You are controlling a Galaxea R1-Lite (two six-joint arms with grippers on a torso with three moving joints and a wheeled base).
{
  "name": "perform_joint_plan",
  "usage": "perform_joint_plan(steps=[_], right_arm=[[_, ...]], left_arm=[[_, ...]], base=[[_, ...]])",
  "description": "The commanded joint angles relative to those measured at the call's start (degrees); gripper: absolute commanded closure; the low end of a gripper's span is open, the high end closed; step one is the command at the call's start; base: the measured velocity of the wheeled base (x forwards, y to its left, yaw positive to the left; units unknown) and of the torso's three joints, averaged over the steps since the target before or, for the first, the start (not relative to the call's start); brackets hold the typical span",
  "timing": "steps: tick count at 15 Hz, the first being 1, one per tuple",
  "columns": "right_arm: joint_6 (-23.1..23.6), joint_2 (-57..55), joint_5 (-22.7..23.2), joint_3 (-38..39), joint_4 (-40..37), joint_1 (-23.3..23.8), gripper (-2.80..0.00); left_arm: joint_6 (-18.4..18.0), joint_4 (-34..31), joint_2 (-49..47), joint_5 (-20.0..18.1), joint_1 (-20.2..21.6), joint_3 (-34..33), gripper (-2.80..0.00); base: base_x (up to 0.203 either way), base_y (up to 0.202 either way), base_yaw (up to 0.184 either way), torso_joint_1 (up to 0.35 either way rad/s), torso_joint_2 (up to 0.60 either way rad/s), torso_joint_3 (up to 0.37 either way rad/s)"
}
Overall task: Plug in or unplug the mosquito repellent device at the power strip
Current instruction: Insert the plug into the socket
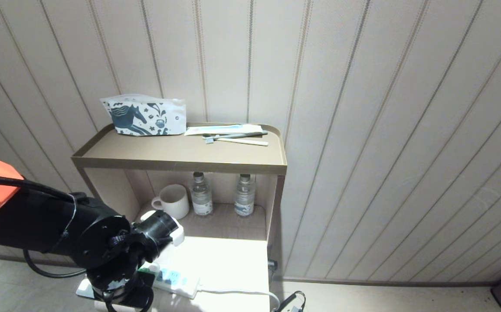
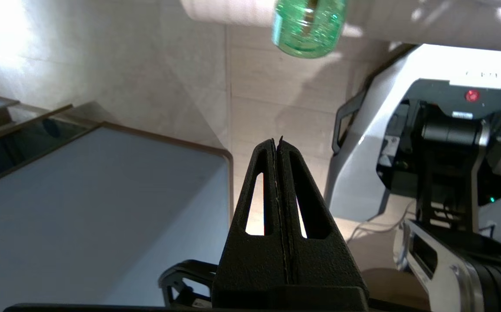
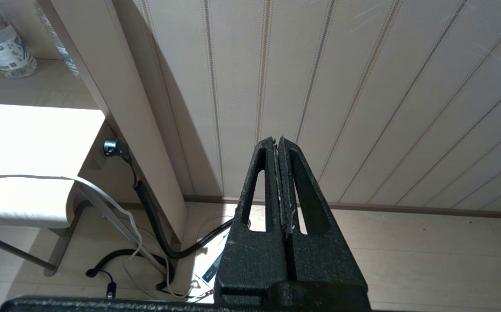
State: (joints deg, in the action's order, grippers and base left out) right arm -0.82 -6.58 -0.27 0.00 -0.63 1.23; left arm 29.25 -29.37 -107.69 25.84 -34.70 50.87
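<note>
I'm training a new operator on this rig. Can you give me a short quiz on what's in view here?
1. True or false: the left gripper is shut on the mosquito repellent device.
2. How many water bottles stand beside the mug?
3. What lies on the shelf top next to the horse-print pouch? A) toothbrushes B) scissors C) a remote

Key: 1 false, it is shut on nothing; 2 two; 3 A.

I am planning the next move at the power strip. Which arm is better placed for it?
Probably the left: its gripper, fingers shut and empty, is beside the power strip. The right gripper faces wall and floor.
</note>
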Motion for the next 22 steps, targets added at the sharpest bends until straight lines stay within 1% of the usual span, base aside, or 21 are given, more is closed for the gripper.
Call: perform_joint_plan(steps=[1, 3, 5, 8, 15, 22], right_arm=[[0.0, -0.1, 0.0, 0.0, 0.0, 0.1, 0.00], [0.0, -0.1, 0.0, 0.0, 0.0, 0.0, 0.00], [0.0, -0.1, 0.0, 0.0, 0.0, 0.0, 0.00], [-0.1, -0.1, 0.0, 0.0, 0.0, 0.0, 0.00], [0.0, -0.1, 0.0, 0.0, 0.0, 0.0, 0.00], [0.0, -0.1, 0.0, 0.0, 0.0, 0.0, 0.00]], left_arm=[[0.8, 1.0, -4.1, -0.5, -0.1, 0.7, 0.00], [1.5, 3.4, -6.3, -0.6, 1.9, 2.2, 0.00], [1.6, 4.0, -7.9, -0.6, 3.6, 5.8, 0.00], [1.6, 4.1, -9.3, -0.4, 4.7, 7.6, 0.00], [1.7, 4.2, -10.6, -0.7, 5.9, 8.0, 0.00], [1.8, 6.8, -12.2, -0.8, 6.5, 8.0, 0.00]], base=[[0.000, 0.000, 0.000, 0.000, 0.00, 0.000], [0.000, 0.000, 0.000, 0.000, 0.00, 0.000], [0.000, 0.000, 0.000, 0.000, 0.00, 0.000], [0.000, 0.000, 0.000, 0.000, 0.00, 0.000], [0.000, 0.000, 0.000, 0.000, 0.00, 0.000], [0.000, 0.000, 0.000, 0.000, 0.00, 0.000]])
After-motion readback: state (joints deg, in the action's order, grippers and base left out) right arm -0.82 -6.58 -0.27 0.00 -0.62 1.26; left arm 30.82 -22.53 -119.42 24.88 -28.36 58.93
